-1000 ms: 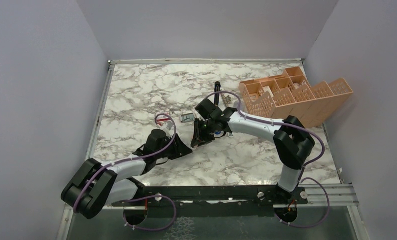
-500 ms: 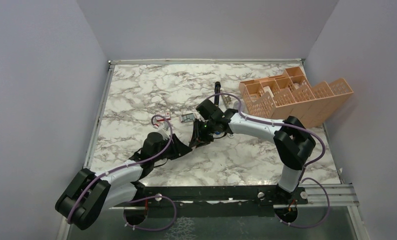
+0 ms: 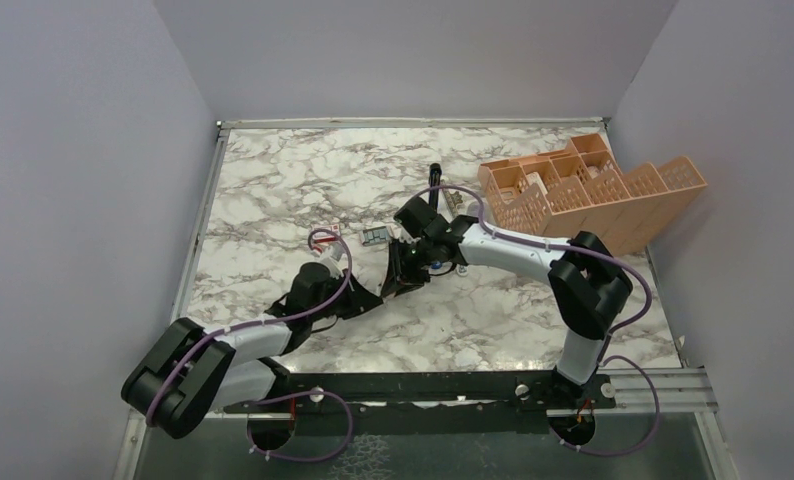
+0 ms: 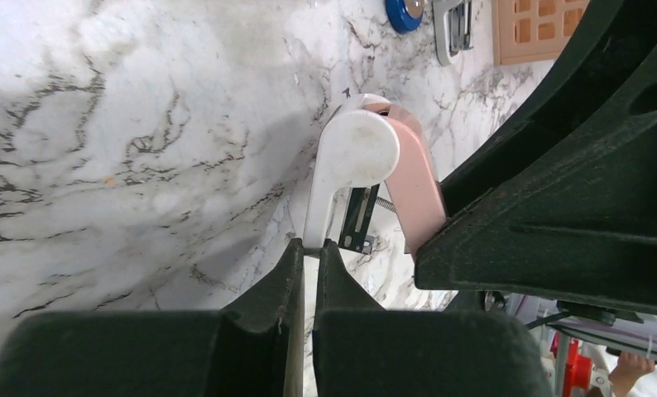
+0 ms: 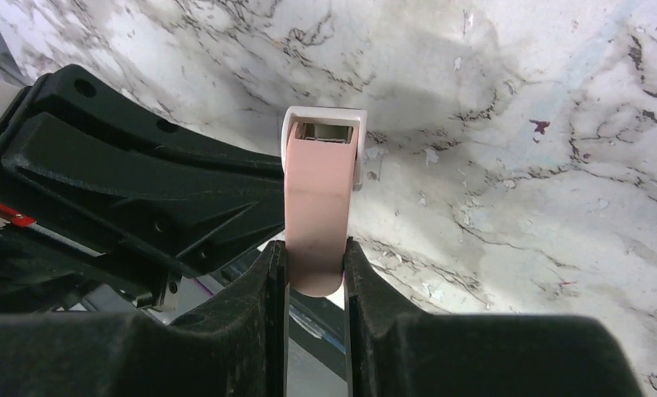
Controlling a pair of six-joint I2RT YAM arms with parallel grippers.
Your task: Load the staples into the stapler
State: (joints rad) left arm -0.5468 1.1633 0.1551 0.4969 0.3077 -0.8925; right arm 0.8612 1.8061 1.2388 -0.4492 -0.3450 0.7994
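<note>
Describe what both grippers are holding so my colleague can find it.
On the marble table, look where the two arms meet mid-table. There is a small pink-and-white stapler, hinged open, clamped by the left gripper and right gripper. The flat red-and-white box nearby lies free.

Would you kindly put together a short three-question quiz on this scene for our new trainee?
1. True or false: the right gripper is shut on the pink upper arm of the stapler.
2. What does the left gripper pinch? A) the stapler's white base; B) the red-and-white box; C) the orange organizer.
3. Fill in: the tray of staples lies on the table, so nothing from it is yet loaded into the ____.

Key: 1 true; 2 A; 3 stapler.
</note>
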